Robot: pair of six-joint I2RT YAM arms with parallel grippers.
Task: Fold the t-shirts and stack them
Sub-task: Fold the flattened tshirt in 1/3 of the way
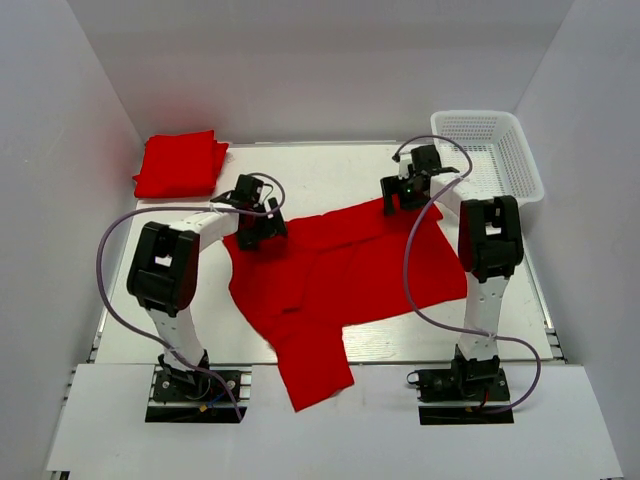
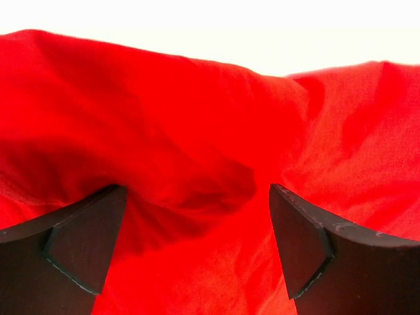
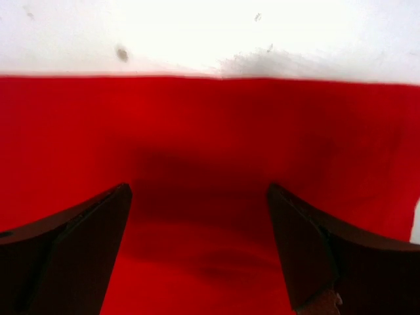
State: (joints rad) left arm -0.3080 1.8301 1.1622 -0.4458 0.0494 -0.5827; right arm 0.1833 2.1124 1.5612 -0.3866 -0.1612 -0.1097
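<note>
Cloth fills most of the middle of the table [image 1: 330, 165]: one red t-shirt [image 1: 350, 270] lies spread and partly doubled over itself, with one end [image 1: 315, 375] running past the table's near edge between the two arm bases.

The left gripper [image 1: 262, 228] hangs over the shirt's far-left part, just inside its edge. In the left wrist view its two dark fingers [image 2: 85, 243] stand wide apart with nothing clamped between them. Rumpled red fabric lies beneath and ahead of them, rising in a soft ridge with a shadowed hollow in the gap. Whether the fingertips touch the cloth cannot be told.

The right gripper [image 1: 398, 195] sits at the shirt's far-right corner, close to the far hem. Its fingers [image 3: 315, 249] are also spread wide and hold nothing. In the right wrist view the fabric under them lies flat and smooth, and its straight edge crosses the view just beyond the fingertips, with bare white table past it. Contact with the cloth cannot be judged here either.

The folded red shirts [image 1: 180, 165] rest in a neat pile at the far-left corner of the table, close to the left gripper and just apart from the spread shirt. The white mesh basket [image 1: 520, 160] stands at the far-right corner, just beside the right gripper's side of the table, not touching the shirt.
</note>
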